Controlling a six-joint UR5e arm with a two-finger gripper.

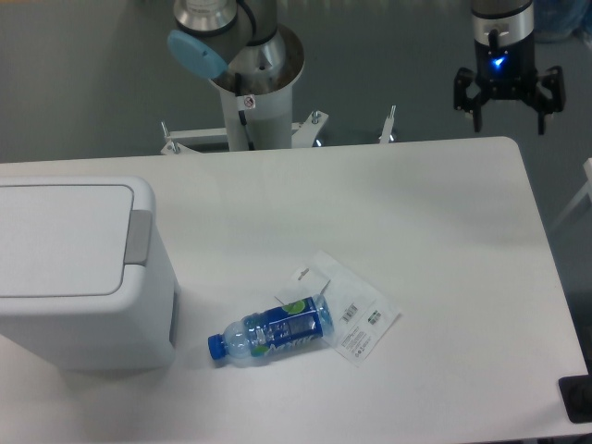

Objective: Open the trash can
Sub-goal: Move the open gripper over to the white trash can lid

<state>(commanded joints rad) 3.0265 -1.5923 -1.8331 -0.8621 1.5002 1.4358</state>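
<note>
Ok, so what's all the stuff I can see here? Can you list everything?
trash can: one, white with a grey push tab, left side of the table, lid shut
bottle: one, clear with blue cap and blue label, lying on its side near the table's middle
plastic packet: one, clear, flat beside and partly under the bottle
table: one, white
robot base: one, grey, behind the table
gripper: one, black, open, above the table's far right corner

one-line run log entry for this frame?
trash can: lid shut, grey tab untouched | gripper: open, empty, beyond table's far right edge | bottle: lying on table
</note>
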